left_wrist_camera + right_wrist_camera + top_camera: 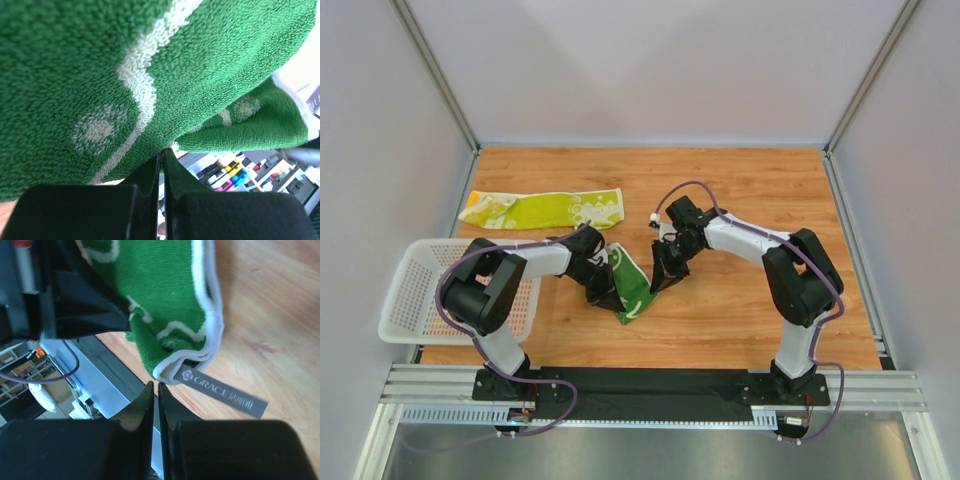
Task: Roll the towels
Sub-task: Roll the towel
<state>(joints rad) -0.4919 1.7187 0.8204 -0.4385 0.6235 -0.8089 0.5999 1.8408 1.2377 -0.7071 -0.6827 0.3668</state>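
Both sides of the dark green, white-swirled terry towel pinched: left gripper at nine o'clock, right gripper at three.

Bare tabletop far right, basket along left, lime towel behind

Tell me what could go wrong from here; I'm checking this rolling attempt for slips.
1. The right hand is shut at the very corner of the green towel, beside its label. It may hold only the hem, or nothing, and slip.
2. The towel is bunched between it and the left hand, so the roll could start crooked.
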